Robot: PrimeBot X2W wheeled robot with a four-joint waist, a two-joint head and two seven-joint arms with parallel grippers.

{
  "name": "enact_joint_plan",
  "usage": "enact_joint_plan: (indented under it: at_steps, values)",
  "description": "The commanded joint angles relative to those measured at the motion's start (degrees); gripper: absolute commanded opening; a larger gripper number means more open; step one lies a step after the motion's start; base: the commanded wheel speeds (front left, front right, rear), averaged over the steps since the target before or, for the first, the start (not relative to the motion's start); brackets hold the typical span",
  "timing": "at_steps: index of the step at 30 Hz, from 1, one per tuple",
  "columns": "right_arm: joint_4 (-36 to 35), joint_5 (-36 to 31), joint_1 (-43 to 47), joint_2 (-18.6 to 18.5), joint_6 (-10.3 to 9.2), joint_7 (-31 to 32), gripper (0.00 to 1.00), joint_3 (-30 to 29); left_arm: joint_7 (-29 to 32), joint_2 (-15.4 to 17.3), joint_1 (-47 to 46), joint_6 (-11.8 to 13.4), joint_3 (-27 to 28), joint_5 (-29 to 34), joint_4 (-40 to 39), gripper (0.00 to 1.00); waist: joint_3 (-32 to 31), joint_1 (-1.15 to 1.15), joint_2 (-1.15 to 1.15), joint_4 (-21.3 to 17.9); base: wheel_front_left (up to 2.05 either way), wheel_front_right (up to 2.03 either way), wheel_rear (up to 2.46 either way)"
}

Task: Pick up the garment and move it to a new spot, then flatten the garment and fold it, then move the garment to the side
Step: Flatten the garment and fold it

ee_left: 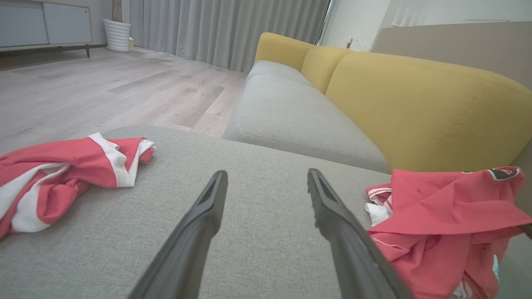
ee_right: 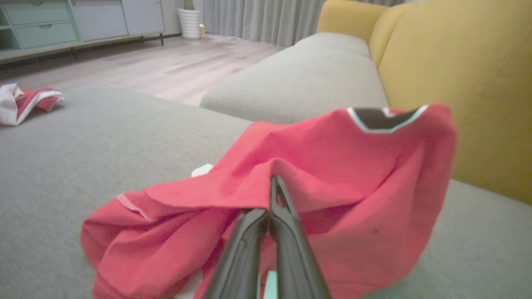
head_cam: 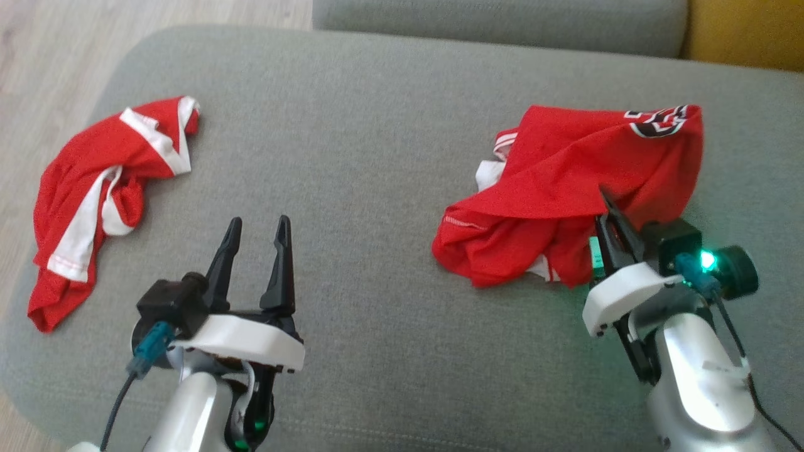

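- Head view: the garment (head_cam: 565,182), red, lies heaped on the right part of the grey seat cushion (head_cam: 377,157). It carries a black-and-white emblem (head_cam: 659,122) near its far right edge, too crumpled to read.
- In the right wrist view the emblem (ee_right: 380,118) shows as a dark patch with a pale outline at the top of the cloth, with no legible letters. In the left wrist view it (ee_left: 503,173) is a small dark mark.
- The right gripper (head_cam: 608,201) has its two fingers pressed together on a raised fold at the near side of the garment (ee_right: 332,166). The cloth tents over the fingertips (ee_right: 276,187).
- The left gripper (head_cam: 259,221) stands spread wide with nothing between its fingers, over bare cushion, well apart from the garment (ee_left: 440,207).
- A red-and-white shirt (head_cam: 81,201) lies crumpled at the cushion's left edge. No writing shows on it.
- A white ribbed pot (ee_left: 117,35) stands on the wooden floor by the curtain. Something rises out of it, but I cannot tell what.
- A pale cabinet (ee_right: 41,25) with closed drawers lines the far wall.
- A yellow backrest (ee_left: 415,104) rises behind the seat.
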Motion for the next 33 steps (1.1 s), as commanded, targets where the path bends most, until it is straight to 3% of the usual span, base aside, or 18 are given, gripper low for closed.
enact_joint_plan:
  at_steps: [1,9,15,19,24,27,33]
  values:
    - [-3.2,0.3,-3.2,-0.1,0.39,-0.9,0.0,1.8,-0.7,0.0,-1.3,-0.2,2.1,0.7,-1.5,1.0,-1.5,0.0,0.0,-0.6,0.0,0.0,0.0]
    - [-8.7,5.0,-14.1,-0.1,0.39,0.2,0.0,11.7,-0.7,-1.0,0.7,-0.6,1.6,0.9,-0.7,1.0,-6.0,0.0,0.0,-1.1,0.0,0.0,0.0]
    - [-9.1,14.7,-25.9,-0.1,0.39,-1.1,0.0,17.6,-0.7,-1.4,1.8,-0.4,1.6,0.8,-0.6,1.0,-7.4,0.0,0.0,-1.2,0.0,0.0,0.0]
    - [-8.0,19.9,-33.9,-0.1,0.39,-5.6,0.0,15.9,-0.7,-1.6,2.3,-0.3,1.6,0.8,-0.9,1.0,-7.7,0.0,0.0,-1.4,0.0,0.0,0.0]
    - [-2.0,19.6,-38.6,-0.2,0.39,-7.3,0.0,8.4,-0.7,-1.7,2.8,0.0,2.1,0.7,-1.6,1.0,-6.9,0.0,0.0,-2.3,0.0,0.0,0.0]
    - [1.3,18.1,-37.5,-3.5,0.39,-5.7,0.0,5.7,-0.7,-1.8,2.5,0.0,2.0,0.6,-2.0,1.0,-5.8,0.0,0.0,-2.8,0.0,0.0,0.0]
    - [5.1,19.1,-28.6,-15.6,0.39,-0.4,0.0,2.9,-0.7,-1.8,1.6,-0.2,2.3,0.5,-2.5,1.0,-3.4,0.0,0.0,-4.0,0.0,0.0,0.0]
